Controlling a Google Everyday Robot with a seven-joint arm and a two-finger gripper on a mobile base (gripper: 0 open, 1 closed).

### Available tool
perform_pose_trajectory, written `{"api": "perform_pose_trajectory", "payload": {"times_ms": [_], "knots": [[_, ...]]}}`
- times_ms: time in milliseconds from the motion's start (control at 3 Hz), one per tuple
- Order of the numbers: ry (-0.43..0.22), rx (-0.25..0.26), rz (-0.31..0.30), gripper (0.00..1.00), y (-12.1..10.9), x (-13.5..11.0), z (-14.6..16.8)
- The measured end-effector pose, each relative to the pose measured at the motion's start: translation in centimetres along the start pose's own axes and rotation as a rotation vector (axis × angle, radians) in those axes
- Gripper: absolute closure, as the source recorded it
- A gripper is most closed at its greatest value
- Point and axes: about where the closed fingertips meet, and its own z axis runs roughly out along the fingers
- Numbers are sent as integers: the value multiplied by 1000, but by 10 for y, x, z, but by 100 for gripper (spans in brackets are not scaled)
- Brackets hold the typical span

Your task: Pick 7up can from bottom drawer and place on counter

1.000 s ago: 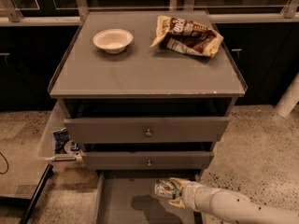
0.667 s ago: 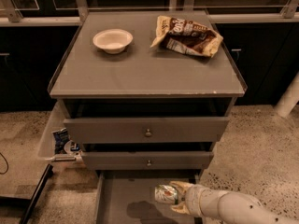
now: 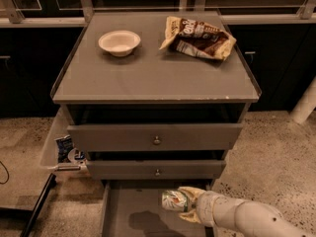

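Note:
The 7up can [image 3: 173,200] is green and white and lies sideways in my gripper [image 3: 190,204], held above the open bottom drawer [image 3: 128,214]. My arm comes in from the lower right. The gripper is shut on the can, and the can's shadow falls on the drawer's grey floor. The counter [image 3: 153,73] is the flat grey top of the cabinet, well above the can.
A white bowl [image 3: 119,42] and a brown-and-cream snack bag [image 3: 197,37] sit on the counter. Two knobbed drawers [image 3: 156,138] are slightly pulled out above the bottom one. A bin with packets [image 3: 66,149] stands left of the cabinet. A white post [image 3: 305,102] is at right.
The gripper with the can has moved slightly left and a little upward over the bottom drawer. Nothing else has moved.

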Motion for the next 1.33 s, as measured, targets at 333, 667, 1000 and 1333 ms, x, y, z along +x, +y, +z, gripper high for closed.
{"api": "perform_pose_trajectory", "payload": {"times_ms": [333, 667, 1000, 1333], "knots": [[-39, 70, -89, 100, -53, -45, -62], [-22, 96, -162, 100, -94, -103, -135], [-22, 134, -199, 100, -137, -152, -199], [-22, 134, -199, 100, -137, -152, -199]]}}
